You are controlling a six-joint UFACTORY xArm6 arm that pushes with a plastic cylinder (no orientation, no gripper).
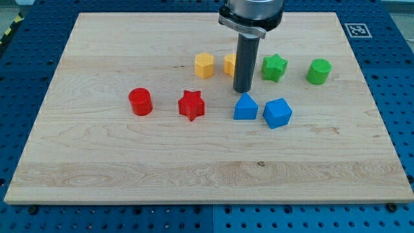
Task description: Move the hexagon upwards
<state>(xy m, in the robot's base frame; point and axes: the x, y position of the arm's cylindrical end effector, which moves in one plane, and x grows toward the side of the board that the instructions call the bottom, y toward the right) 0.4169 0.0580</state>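
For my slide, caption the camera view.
My tip sits just behind the blue block, beside a partly hidden yellow block, right of the yellow hexagon.

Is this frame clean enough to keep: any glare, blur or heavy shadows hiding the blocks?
Camera view: lighting is even and soft, with only faint short shadows under blocks such as the red cylinder block; no glare on the light wooden board; focus is sharp throughout; the dark rod hides part of one yellow block, my tip sitting just behind the blue block.

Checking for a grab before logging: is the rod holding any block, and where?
Nothing is held. My tip stands free just behind the blue block, hiding part of a yellow block.
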